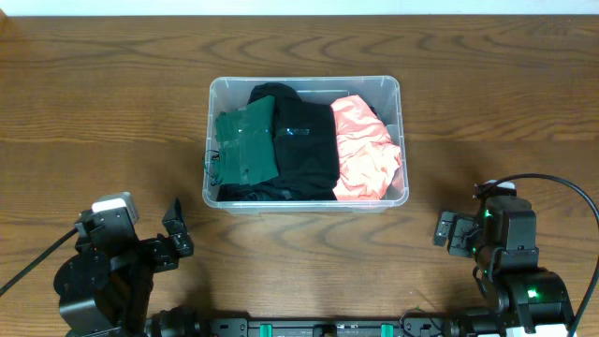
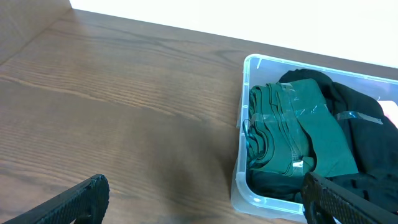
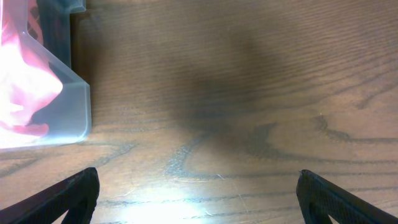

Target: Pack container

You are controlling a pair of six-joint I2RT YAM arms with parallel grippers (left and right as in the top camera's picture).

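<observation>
The clear plastic container (image 1: 213, 140) sits at the table's middle. It holds a folded green garment (image 1: 245, 145) at the left, a black garment (image 1: 304, 150) in the middle and a pink-orange garment (image 1: 363, 150) at the right. In the left wrist view the container (image 2: 244, 112) shows the green garment (image 2: 292, 127) and black garment (image 2: 360, 130). In the right wrist view the container's corner (image 3: 74, 106) shows the pink garment (image 3: 25, 87). My left gripper (image 1: 176, 234) (image 2: 202, 199) is open and empty, front left of the container. My right gripper (image 1: 449, 231) (image 3: 196, 199) is open and empty, front right.
The wooden table (image 1: 487, 103) lies around the container. Both arm bases stand at the front edge, left (image 1: 94, 281) and right (image 1: 524, 290). A black rail (image 1: 309, 328) runs along the front.
</observation>
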